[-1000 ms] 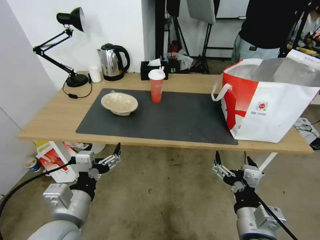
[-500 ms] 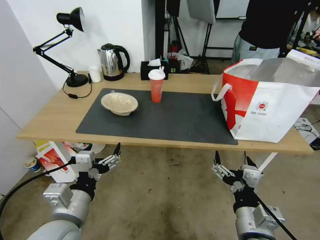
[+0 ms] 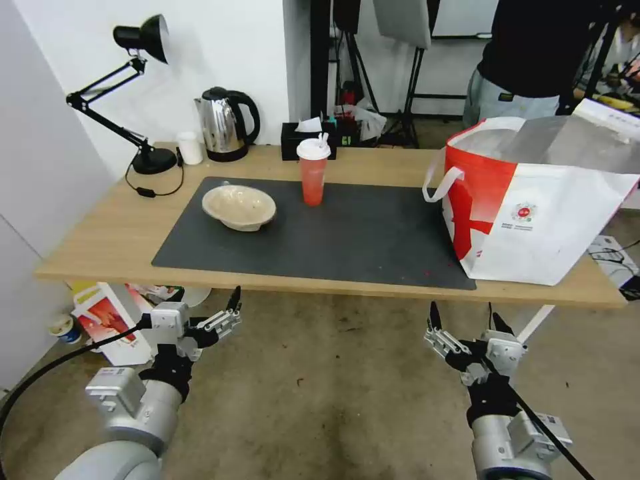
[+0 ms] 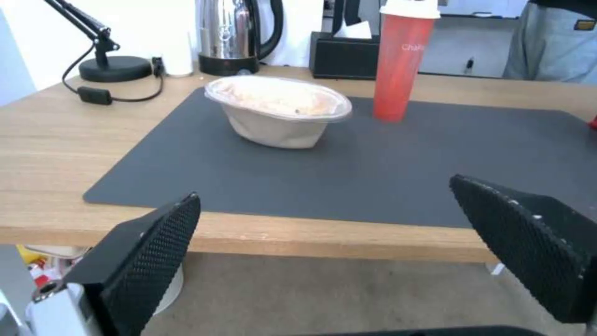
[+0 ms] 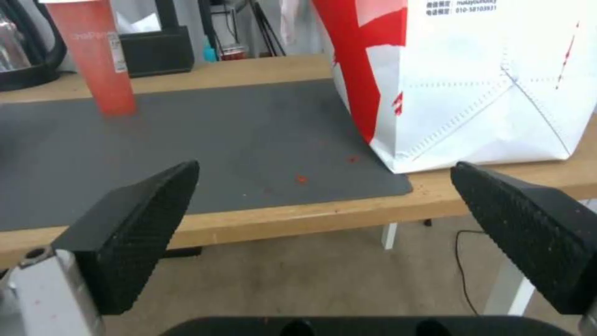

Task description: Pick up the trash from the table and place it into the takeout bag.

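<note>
On the table [image 3: 100, 240] lies a dark grey mat [image 3: 360, 240]. Two pieces of trash stand on it: a shallow beige bowl [image 3: 239, 207] [image 4: 280, 109] at the mat's left and a red translucent cup [image 3: 313, 173] [image 4: 401, 60] [image 5: 93, 60] with a white lid near its far edge. The takeout bag [image 3: 533, 213] [image 5: 485, 84], white with a red panel, stands open at the table's right end. Both grippers are held higher than the table top and in front of the table's near edge. My left gripper [image 3: 207, 301] [image 4: 324, 189] is open and empty. My right gripper [image 3: 467, 319] [image 5: 323, 165] is open and empty too.
Along the table's far edge stand a black desk lamp [image 3: 137, 80], a small white cup [image 3: 190, 148], a steel kettle [image 3: 225, 125] and a black tissue box [image 3: 303, 140]. Boxes and a bag [image 3: 107, 320] lie on the floor under the table's left end. A person stands behind the bag.
</note>
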Robot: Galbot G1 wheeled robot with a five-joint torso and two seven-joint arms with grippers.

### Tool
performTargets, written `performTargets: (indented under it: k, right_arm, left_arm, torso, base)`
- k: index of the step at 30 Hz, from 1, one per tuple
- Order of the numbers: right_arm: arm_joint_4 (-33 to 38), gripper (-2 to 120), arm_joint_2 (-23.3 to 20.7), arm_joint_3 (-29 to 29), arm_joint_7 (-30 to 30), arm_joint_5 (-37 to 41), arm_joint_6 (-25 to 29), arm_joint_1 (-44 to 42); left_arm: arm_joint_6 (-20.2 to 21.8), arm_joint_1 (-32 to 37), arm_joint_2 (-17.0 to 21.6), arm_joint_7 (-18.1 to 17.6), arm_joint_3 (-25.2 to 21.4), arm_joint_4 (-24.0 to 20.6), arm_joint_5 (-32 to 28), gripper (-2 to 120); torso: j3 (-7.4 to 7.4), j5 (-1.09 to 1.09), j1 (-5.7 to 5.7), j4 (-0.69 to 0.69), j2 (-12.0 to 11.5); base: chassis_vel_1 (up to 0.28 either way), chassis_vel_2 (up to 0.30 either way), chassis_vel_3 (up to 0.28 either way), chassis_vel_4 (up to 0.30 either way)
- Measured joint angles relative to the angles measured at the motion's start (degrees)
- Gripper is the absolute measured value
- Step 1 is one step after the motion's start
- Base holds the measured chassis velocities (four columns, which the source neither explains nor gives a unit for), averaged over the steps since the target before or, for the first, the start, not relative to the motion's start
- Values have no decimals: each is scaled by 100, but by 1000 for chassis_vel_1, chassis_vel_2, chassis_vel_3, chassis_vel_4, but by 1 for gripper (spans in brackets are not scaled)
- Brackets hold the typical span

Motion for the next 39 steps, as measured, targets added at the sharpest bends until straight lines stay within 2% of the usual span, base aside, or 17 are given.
performTargets:
  k: [6,10,11,15,16,19,22,24,30,33,34,39]
  right_arm:
    - [59,100,-100,-4,-533,103,283,150]
    - [183,100,-269,-25,-1370,604,407,414]
    - [183,100,-269,-25,-1370,604,407,414]
    - [59,100,-403,-31,-2333,831,703,862]
    - [59,100,-403,-31,-2333,831,703,862]
    - [-7,100,-540,-29,-2949,1232,741,1255]
    - [-56,100,-602,-38,-3201,1410,742,1464]
    - [-166,100,-701,-100,-3635,1738,726,1986]
    - [-348,100,-799,-203,-3775,2195,510,2737]
    - [-610,100,-839,-334,-3864,2738,322,3579]
    - [-610,100,-839,-334,-3864,2738,322,3579]
    - [-1073,100,-760,-774,-3910,3282,130,4623]
  left_arm:
    - [0,0,-5,0,1,-2,2,100]
    - [0,0,-5,-1,-1,-3,5,100]
    - [0,0,-5,-1,-1,-3,5,100]
    - [0,14,1,-2,-18,-4,7,100]
    - [0,14,1,-2,-18,-4,7,100]
    - [0,25,12,-3,-25,-4,7,100]
    - [0,25,13,-3,-25,-5,7,100]
    - [0,19,8,-5,-21,-6,7,100]
    - [0,-11,32,-5,-5,-6,6,100]
    - [12,-60,58,-6,9,-3,-6,100]
    - [12,-60,58,-6,9,-3,-6,100]
    - [24,-94,55,-3,14,29,-17,100]
  torso:
    - [0,0,0,0,0]
    - [0,-1,0,0,0]
    - [0,-1,0,0,0]
    - [0,1,0,0,0]
    - [0,1,0,0,0]
    - [0,0,-1,-1,0]
    - [0,-1,0,0,0]
    - [1,0,0,0,-1]
    - [1,0,0,-1,-1]
    - [1,0,0,0,-1]
    - [1,0,0,0,-1]
    - [1,0,0,0,-2]
  base:
    - [0,0,0,0]
    - [0,0,0,0]
    - [0,0,0,0]
    - [0,0,0,0]
    - [0,0,0,0]
    - [0,0,0,0]
    - [0,0,0,0]
    - [0,0,0,0]
    - [0,0,0,0]
    - [0,0,0,0]
    - [0,0,0,0]
    - [0,0,0,0]
